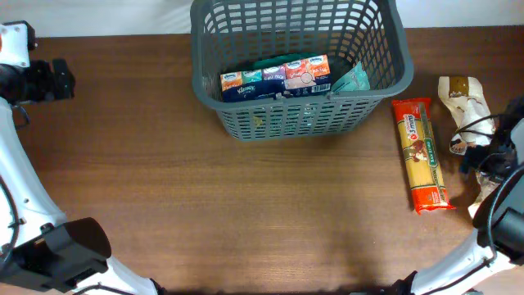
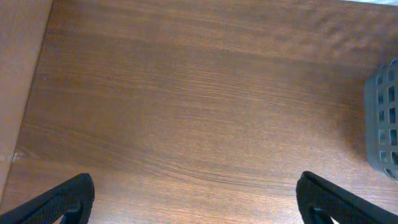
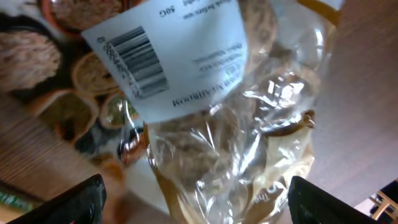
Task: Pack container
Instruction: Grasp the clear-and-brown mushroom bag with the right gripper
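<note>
The dark grey slotted basket (image 1: 299,115) stands at the back middle of the table; its corner shows in the left wrist view (image 2: 384,118). Inside lie a row of tissue packs (image 1: 274,79) and a teal packet (image 1: 352,79). A crinkled clear bag with a white barcode label (image 1: 460,97) lies at the far right and fills the right wrist view (image 3: 211,118). My right gripper (image 3: 196,199) is open, its fingers wide on either side of the bag's end; overhead it (image 1: 475,147) is at the bag's near end. My left gripper (image 2: 196,199) is open and empty over bare wood, at the far left (image 1: 59,79).
A long red spaghetti packet (image 1: 422,156) lies on the table between the basket and the clear bag. A pack with pictures of round foods (image 3: 56,68) lies beside the bag in the right wrist view. The table's left edge (image 2: 25,112) is near the left gripper.
</note>
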`<action>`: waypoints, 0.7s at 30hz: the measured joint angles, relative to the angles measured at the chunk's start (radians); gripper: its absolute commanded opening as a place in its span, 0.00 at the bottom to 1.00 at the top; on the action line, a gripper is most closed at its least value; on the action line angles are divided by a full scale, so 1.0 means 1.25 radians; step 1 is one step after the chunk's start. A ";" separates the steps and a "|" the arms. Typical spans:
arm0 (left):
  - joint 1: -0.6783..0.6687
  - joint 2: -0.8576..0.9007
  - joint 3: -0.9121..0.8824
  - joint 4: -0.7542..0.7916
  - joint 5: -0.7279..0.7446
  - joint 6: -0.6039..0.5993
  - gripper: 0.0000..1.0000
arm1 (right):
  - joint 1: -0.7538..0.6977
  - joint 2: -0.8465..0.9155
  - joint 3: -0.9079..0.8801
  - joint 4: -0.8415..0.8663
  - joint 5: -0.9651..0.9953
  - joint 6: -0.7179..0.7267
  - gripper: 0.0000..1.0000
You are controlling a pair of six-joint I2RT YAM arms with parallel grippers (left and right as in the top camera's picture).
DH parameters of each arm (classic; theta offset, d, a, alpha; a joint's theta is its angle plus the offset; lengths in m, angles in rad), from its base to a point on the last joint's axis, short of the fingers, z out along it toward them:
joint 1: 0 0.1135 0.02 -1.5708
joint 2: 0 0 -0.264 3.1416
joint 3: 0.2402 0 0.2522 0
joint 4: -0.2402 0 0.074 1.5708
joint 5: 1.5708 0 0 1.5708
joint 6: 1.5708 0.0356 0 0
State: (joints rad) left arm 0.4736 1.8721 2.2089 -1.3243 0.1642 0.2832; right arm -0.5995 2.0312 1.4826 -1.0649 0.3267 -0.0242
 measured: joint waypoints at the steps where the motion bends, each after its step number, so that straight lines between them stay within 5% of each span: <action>1: 0.000 0.000 0.000 0.000 0.000 0.000 0.99 | 0.000 0.008 -0.001 0.003 0.001 -0.001 0.91; 12: 0.000 0.000 0.000 0.000 0.000 0.000 0.99 | -0.002 0.049 -0.003 0.024 0.005 0.010 0.67; 21: 0.000 0.000 0.000 0.000 0.000 0.000 0.99 | -0.048 0.050 -0.003 0.021 -0.035 0.041 0.59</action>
State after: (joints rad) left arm 0.4736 1.8721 2.2089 -1.3243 0.1642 0.2832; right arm -0.6598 2.0937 1.4788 -1.0382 0.2829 0.0269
